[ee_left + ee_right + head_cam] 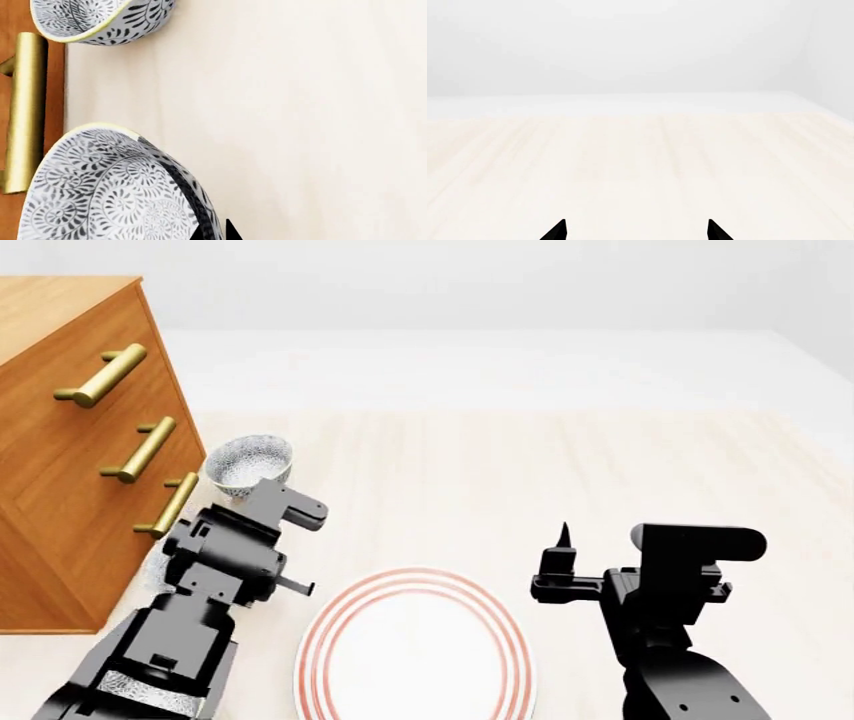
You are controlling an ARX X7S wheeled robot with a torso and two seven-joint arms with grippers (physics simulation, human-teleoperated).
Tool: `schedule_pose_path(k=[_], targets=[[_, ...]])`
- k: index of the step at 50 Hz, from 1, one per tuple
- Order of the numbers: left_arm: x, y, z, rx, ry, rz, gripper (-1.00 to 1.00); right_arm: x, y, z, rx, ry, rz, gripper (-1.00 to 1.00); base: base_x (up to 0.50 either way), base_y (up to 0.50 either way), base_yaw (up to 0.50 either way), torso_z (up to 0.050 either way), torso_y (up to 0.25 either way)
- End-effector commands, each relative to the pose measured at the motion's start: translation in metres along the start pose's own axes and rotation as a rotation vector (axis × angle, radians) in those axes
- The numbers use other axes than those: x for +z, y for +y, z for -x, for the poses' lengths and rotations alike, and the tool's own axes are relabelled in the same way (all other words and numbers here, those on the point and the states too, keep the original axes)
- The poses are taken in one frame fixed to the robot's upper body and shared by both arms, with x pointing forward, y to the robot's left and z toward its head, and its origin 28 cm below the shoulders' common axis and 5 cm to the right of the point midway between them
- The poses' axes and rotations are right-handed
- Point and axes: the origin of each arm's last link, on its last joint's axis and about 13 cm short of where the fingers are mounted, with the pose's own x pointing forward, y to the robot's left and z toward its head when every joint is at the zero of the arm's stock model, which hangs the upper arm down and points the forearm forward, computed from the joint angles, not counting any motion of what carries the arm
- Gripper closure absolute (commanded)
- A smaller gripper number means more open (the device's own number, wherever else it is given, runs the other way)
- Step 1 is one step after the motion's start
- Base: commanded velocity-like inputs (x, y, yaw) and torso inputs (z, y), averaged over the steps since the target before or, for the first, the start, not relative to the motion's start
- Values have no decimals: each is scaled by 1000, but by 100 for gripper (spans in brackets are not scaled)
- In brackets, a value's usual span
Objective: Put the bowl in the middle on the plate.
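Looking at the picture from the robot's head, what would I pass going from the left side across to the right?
Wooden drawer cabinet → patterned bowl → red-ringed plate → right gripper. The left arm overlaps the bowl's span, so I leave it out.

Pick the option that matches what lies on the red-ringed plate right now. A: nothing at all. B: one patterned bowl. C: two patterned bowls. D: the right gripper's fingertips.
A: in the head view the plate shows only bare white inside its red rings, the one bowl in plain sight stands off it near the wooden drawers, and the right gripper is beside the plate, not on it.
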Motion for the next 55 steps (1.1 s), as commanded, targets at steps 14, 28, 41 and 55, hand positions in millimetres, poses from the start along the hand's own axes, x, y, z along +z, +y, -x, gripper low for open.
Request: schedule_pose_path(k=[14,28,41,55], targets=[[-9,-28,116,-78,-568,-280,100,-2,-1,0,-3,5,-1,-100,0,0,0,0,0],[-28,-35,130,-125,-657,-472,100,-2,-1,-1,-4,6,-2,-100,0,0,0,0,0],[-47,-47,134,-161,-713,-680,100,-3,-2,-2,-6,8,-3,-100,0,0,0,0,0],[-57,-57,132,-169,-729,-805,100,-1,-2,-1,-7,6,-1,-100,0,0,0,0,1]])
